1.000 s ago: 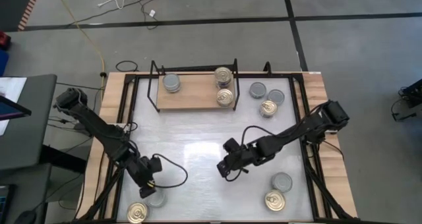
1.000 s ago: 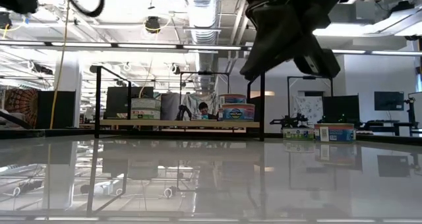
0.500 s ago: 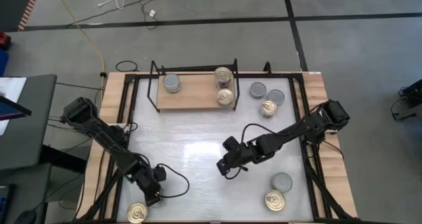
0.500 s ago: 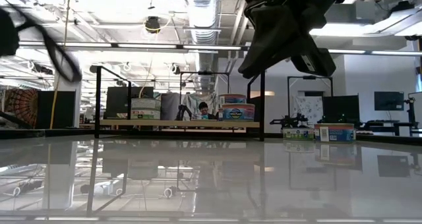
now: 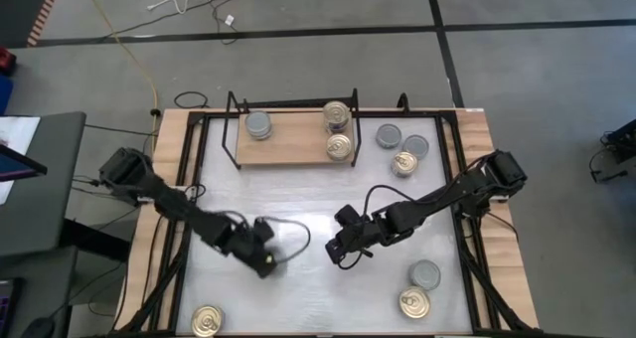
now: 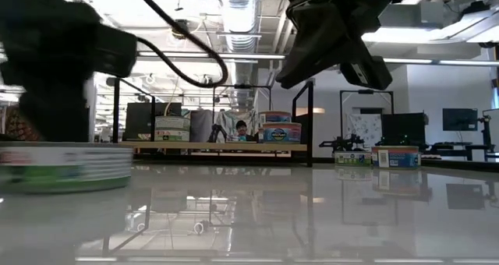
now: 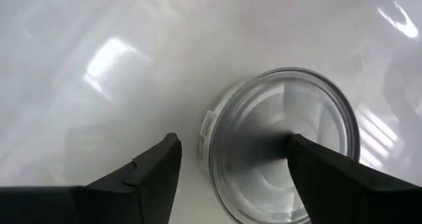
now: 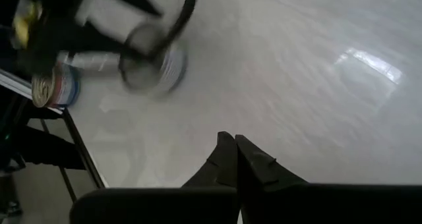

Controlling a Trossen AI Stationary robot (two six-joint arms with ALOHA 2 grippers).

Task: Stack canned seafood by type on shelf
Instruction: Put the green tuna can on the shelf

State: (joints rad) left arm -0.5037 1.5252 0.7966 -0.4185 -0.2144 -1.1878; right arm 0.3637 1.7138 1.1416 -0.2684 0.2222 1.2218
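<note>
My left gripper (image 5: 266,261) sits left of centre in the high view, fingers spread around a grey-topped can (image 7: 283,141), which it grips. In the low view that can (image 6: 66,165) fills the left edge, low over the white tabletop (image 5: 298,209). My right gripper (image 5: 338,253) hovers at centre frame, fingers pressed together, empty. The shelf (image 5: 293,139) lies at upper centre with cans on it: a grey-topped stack at its left, a gold-topped stack behind a single gold-topped can at its right. Loose cans sit right of it and in both lower corners.
</note>
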